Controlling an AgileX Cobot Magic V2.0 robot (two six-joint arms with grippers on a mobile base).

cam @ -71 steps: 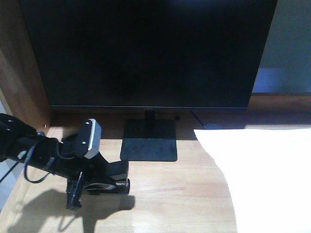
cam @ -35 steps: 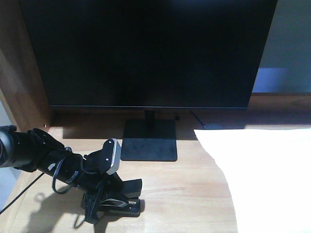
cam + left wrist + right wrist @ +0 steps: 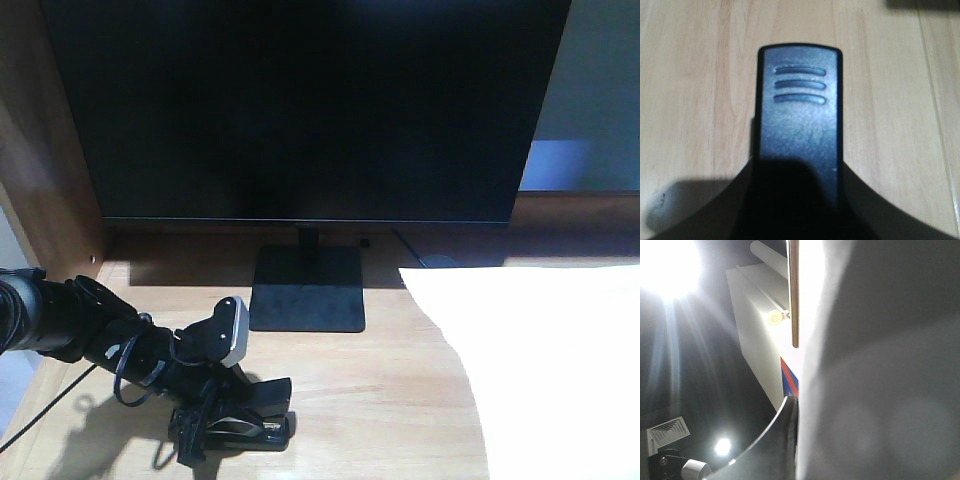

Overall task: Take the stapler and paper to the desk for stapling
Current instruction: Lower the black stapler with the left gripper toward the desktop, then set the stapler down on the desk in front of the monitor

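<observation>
The black stapler (image 3: pixel 252 418) lies low on the light wood desk (image 3: pixel 380 400), front left of the monitor base. My left gripper (image 3: pixel 222 425) is shut on it from the left. In the left wrist view the stapler's top (image 3: pixel 799 115), with three grooves, sticks out from between the dark jaws over the desk (image 3: pixel 690 100). The white paper (image 3: pixel 545 370) covers the right side of the desk. In the right wrist view the paper (image 3: pixel 880 390) fills the right half, and my right gripper (image 3: pixel 796 412) is shut on its edge, one finger (image 3: pixel 782 437) pressed against the sheet. The other finger is hidden behind it.
A large black monitor (image 3: pixel 300 110) stands at the back on a flat square base (image 3: pixel 306 288). A brown wooden side panel (image 3: pixel 40 150) walls the left. The left arm's cable (image 3: pixel 60 395) loops over the desk's left edge. Bright ceiling lamps (image 3: pixel 670 265) glare in the right wrist view.
The left arm has carried the stapler to the right and down toward the desk's front; over the last half second it has barely shifted. The paper stays in place.
</observation>
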